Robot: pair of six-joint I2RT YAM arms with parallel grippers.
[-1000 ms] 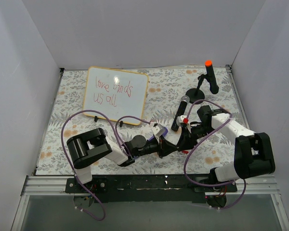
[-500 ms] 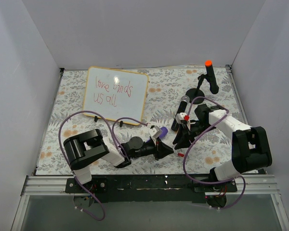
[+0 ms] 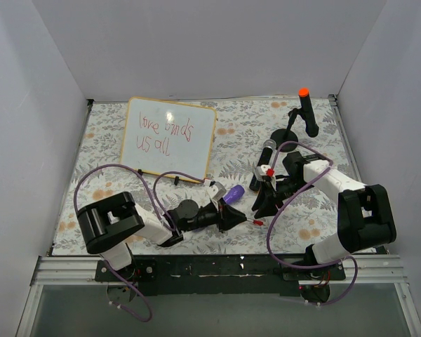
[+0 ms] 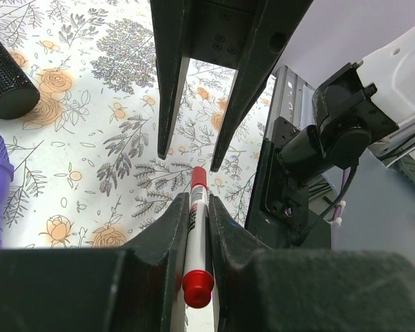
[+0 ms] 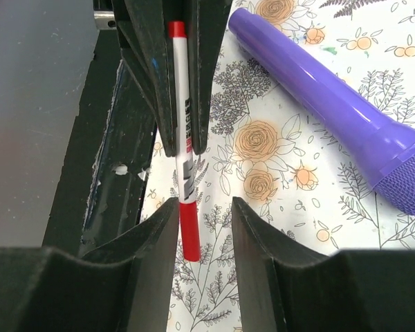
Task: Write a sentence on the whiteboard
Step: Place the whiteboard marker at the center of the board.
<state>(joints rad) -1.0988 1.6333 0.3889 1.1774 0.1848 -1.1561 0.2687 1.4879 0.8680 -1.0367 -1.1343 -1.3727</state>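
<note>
A whiteboard lies at the far left of the table. The red handwritten sentence is on it, so the writing looks finished. Well apart, near the front edge, the left gripper is clamped on a red marker. The right gripper faces it, jaws parted either side of the marker's end and seemingly not gripping. This is probably a handover.

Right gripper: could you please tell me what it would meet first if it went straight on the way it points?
Probably the left gripper, shut on the red marker, whose end sits between the open fingers of the right gripper; depth is hard to judge.
</note>
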